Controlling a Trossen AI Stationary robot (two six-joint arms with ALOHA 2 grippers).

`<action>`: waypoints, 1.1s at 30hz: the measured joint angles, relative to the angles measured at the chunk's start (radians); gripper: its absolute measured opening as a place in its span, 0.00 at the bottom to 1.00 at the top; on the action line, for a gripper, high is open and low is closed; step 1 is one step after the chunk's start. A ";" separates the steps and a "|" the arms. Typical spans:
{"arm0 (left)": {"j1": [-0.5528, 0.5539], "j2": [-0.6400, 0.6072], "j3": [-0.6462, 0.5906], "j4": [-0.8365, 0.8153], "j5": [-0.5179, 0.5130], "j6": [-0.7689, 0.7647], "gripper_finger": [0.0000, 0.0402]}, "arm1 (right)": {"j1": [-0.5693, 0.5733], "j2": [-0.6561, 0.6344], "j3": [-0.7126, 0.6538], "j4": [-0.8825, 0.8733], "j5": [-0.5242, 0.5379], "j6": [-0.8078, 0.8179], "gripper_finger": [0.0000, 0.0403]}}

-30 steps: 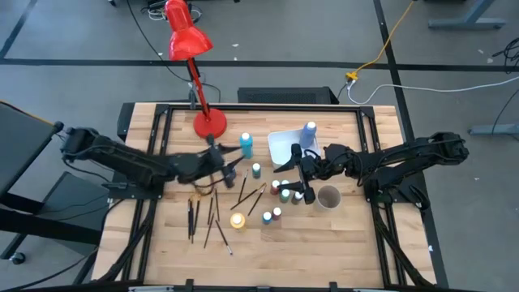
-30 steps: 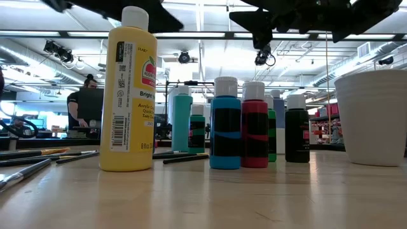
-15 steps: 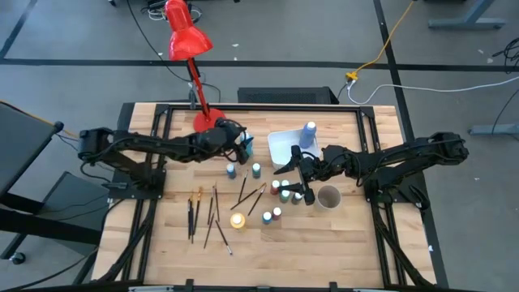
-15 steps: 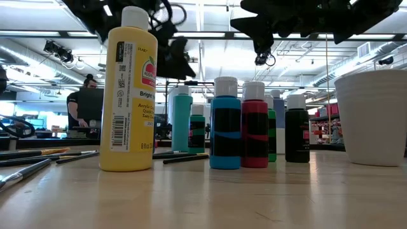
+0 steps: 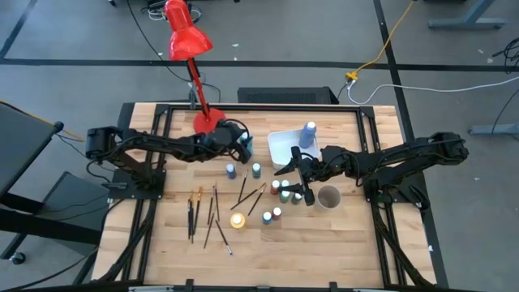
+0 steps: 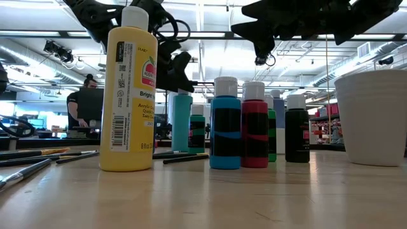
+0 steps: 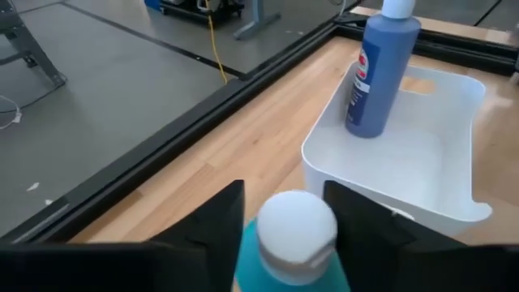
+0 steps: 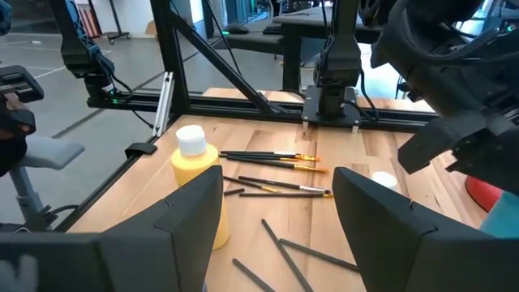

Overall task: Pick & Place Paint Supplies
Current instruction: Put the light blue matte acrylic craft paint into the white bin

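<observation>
A teal paint bottle [image 5: 246, 144] with a white cap [image 7: 296, 235] stands upright on the table, left of the white tray [image 5: 280, 146]. My left gripper [image 7: 285, 223] reaches it from the table's left, one finger on each side of the cap. A tall blue bottle [image 7: 377, 73] stands in the tray. Several small bottles [image 5: 284, 192] stand at mid-table, and my right gripper [image 5: 293, 180] hovers open over them with nothing between its fingers. A yellow bottle [image 5: 237, 221] and several thin brushes [image 5: 212, 209] sit toward the near side. My left gripper has its fingers [image 7: 212, 231] close on either side of the teal bottle's cap and shoulder [image 7: 251, 251]; I cannot tell whether they touch. They come almost level from the table's left, tipped slightly down. The bottle stands upright on the table.
The red lamp's base [image 5: 209, 123] sits just left of the teal bottle at the far edge. A white cup [image 5: 328, 197] stands right of the bottle group. Two small bottles [image 5: 231, 170] [image 5: 256, 169] stand near the teal one. A person shows in the room behind the table [image 6: 86, 102].
My left gripper has swung from the table's middle, by the brushes, toward the far edge and right, and sunk to the teal bottle. A small blue bottle now stands uncovered where the gripper was.
</observation>
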 joint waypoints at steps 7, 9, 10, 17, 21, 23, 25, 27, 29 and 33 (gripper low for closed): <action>0.006 0.000 0.000 0.004 0.001 0.000 0.32 | 0.000 0.000 0.000 -0.001 0.000 0.000 0.59; 0.006 -0.009 -0.001 0.004 -0.007 0.002 0.32 | 0.000 0.000 0.000 -0.001 0.000 0.000 0.59; 0.006 -0.014 -0.001 0.007 -0.010 0.003 0.32 | 0.000 0.000 0.000 -0.001 0.000 0.000 0.59; -0.001 -0.072 0.099 0.022 0.044 0.053 0.32 | 0.000 0.000 0.000 0.008 0.000 0.007 0.59; -0.010 -0.076 0.182 0.017 0.064 0.109 0.32 | -0.002 -0.033 0.000 0.000 -0.001 0.065 0.59; -0.010 -0.076 0.215 0.020 0.080 0.127 0.32 | -0.002 -0.071 0.000 -0.051 -0.001 0.091 0.59; -0.008 -0.062 0.241 0.027 0.119 0.119 0.33 | -0.002 -0.117 0.000 -0.128 -0.001 0.096 0.59; -0.004 -0.041 0.253 0.021 0.145 0.105 0.32 | -0.002 -0.164 0.000 -0.207 -0.001 0.086 0.59; -0.004 -0.010 0.264 0.022 0.145 0.104 0.32 | -0.002 -0.206 0.000 -0.273 0.000 0.070 0.59; 0.012 0.078 0.273 0.089 0.147 0.109 0.33 | -0.002 -0.257 0.000 -0.324 0.045 0.063 0.59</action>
